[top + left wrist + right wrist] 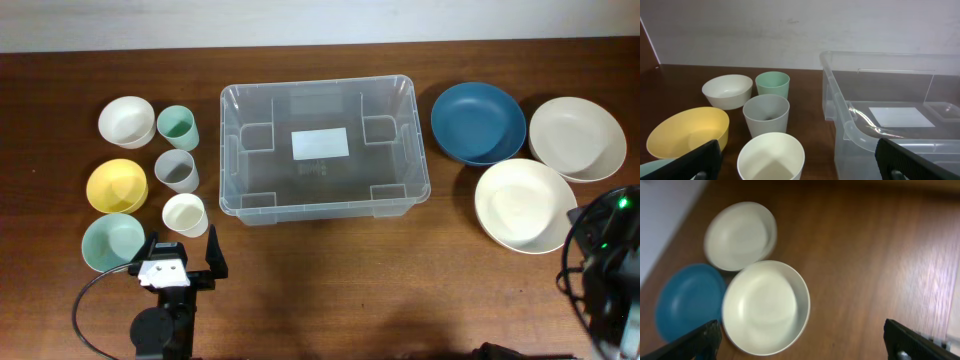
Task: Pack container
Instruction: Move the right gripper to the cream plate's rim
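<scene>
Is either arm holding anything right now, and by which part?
Nothing is held. The left gripper and the right gripper both stand open with nothing between their fingers.

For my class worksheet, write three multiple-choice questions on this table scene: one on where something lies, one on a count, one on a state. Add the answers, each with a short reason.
1. Where is the blue plate relative to the bin?
A. inside it
B. on the table to its right
C. on the table to its left

2. How many cups stand left of the bin?
A. one
B. five
C. three

3. The left pincer is:
A. open, holding nothing
B. shut on a cup
C. shut on a bowl

Answers:
1 B: the overhead view shows it on the wood to the right of the bin.
2 C: a green, a grey and a cream one stand in a column.
3 A: it stands wide apart, gripping nothing.
</scene>
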You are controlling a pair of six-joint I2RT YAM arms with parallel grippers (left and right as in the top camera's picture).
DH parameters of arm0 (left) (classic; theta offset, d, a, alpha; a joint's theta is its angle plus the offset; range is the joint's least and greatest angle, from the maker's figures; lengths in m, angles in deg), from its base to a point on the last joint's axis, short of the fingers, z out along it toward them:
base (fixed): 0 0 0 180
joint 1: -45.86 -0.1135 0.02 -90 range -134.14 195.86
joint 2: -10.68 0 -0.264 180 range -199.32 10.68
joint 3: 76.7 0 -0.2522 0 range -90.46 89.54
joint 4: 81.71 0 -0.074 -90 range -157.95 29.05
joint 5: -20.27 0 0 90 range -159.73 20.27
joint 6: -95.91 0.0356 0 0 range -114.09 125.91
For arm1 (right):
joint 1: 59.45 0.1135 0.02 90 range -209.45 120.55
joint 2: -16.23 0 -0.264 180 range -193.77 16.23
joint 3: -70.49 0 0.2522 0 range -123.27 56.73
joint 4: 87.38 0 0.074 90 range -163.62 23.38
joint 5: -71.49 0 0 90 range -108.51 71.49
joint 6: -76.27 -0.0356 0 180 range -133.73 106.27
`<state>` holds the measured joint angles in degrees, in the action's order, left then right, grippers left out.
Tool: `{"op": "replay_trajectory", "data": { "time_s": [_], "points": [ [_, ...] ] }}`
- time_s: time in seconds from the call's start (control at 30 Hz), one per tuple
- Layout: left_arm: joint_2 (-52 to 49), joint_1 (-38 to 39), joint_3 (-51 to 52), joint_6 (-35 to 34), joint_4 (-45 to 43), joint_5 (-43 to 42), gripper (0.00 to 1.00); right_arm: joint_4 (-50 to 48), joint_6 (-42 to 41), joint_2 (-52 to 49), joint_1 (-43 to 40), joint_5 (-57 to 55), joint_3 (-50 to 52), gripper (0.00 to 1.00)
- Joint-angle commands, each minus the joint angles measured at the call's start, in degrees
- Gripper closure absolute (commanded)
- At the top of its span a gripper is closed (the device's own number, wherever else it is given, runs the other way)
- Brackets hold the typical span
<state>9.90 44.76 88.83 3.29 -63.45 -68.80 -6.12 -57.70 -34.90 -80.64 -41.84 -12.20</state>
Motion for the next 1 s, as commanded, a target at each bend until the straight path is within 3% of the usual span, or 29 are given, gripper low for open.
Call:
{"op": "replay_trajectory", "data": {
  "time_s": [0.0, 0.33, 0.67, 0.97],
  "points": [
    [0.48, -0.31, 0.20, 0.68, 0.22, 0.35, 0.01, -0.17, -1.73, -6.78, -7.74, 7.61, 0.90, 0.01],
    [0.48, -0.31, 0.20, 0.68, 0.22, 0.35, 0.01, -5.31, 13.79, -27.12, -16.48, 25.51, 0.90, 0.01],
    [0.48, -0.31, 0.20, 0.68, 0.22, 0.35, 0.01, -10.14, 14.05, -39.01, -18.69, 27.65, 1.75, 0.01],
    [0.48, -0.31, 0.20, 0.68, 0.22, 0.35, 0.01, -14.36, 16.13, -42.36, -19.08, 27.65, 3.96, 0.01]
  ]
}}
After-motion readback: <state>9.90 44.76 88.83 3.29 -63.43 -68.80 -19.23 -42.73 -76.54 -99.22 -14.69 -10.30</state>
